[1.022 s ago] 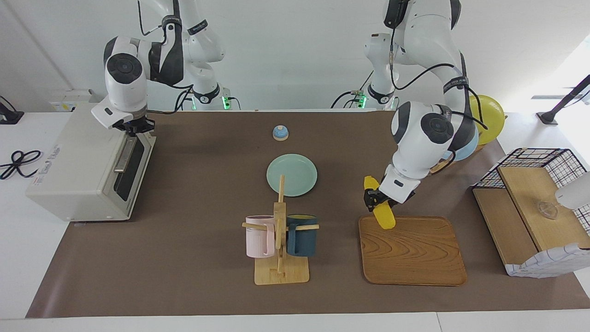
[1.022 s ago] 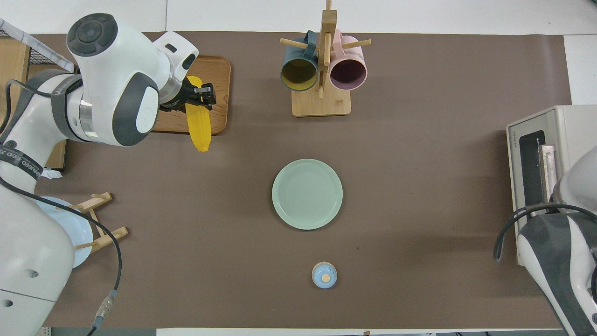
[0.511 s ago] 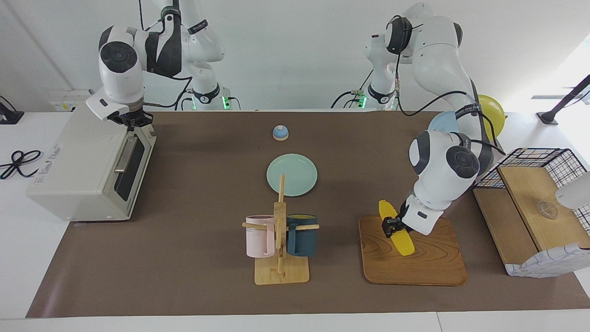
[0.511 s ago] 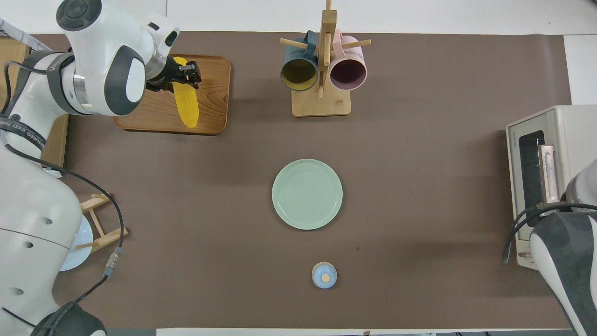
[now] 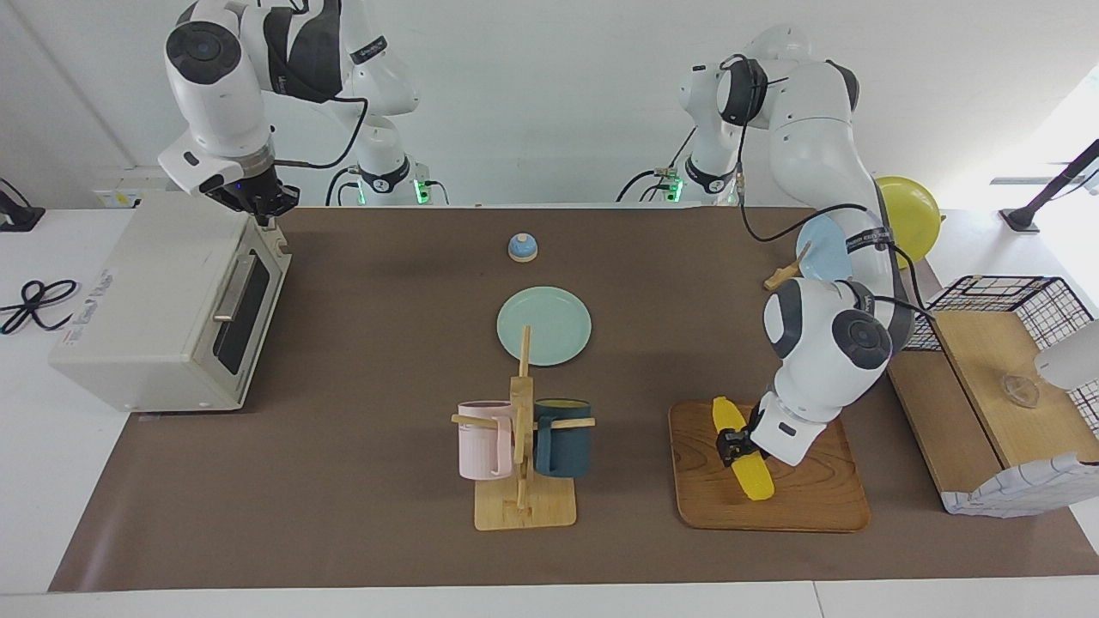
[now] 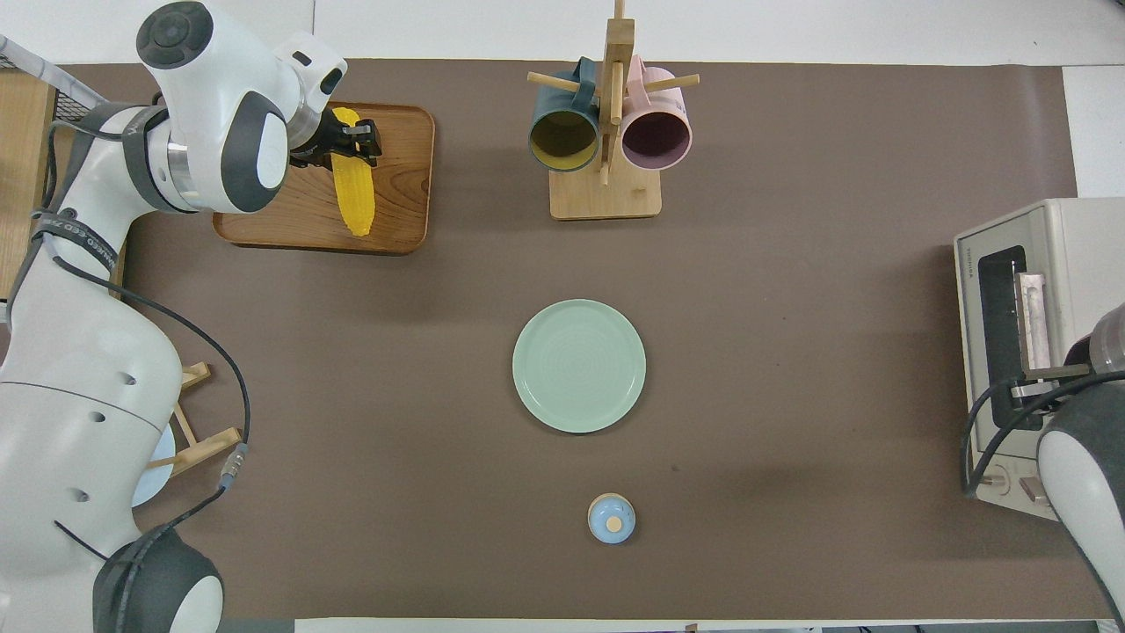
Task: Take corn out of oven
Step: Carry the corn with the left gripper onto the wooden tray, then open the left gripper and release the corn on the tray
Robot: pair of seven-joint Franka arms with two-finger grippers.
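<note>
Wooden tray (image 5: 807,506) bears corn (image 5: 745,453); left hand (image 5: 732,447) grips it.

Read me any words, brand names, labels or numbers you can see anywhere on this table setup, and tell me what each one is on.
Oven, top panel: slanted blue-grey lettering, too blurred to read.
Oven, front strip beside the door in the overhead view: a short word, too small to read.
Left arm, black band: white capital letters, partly hidden, not readable as a whole.
Right arm, black band: white lettering, too small to read.
Nothing else carries text.

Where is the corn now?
The corn lies on the wooden tray at the left arm's end, with the left gripper shut on it.
</note>
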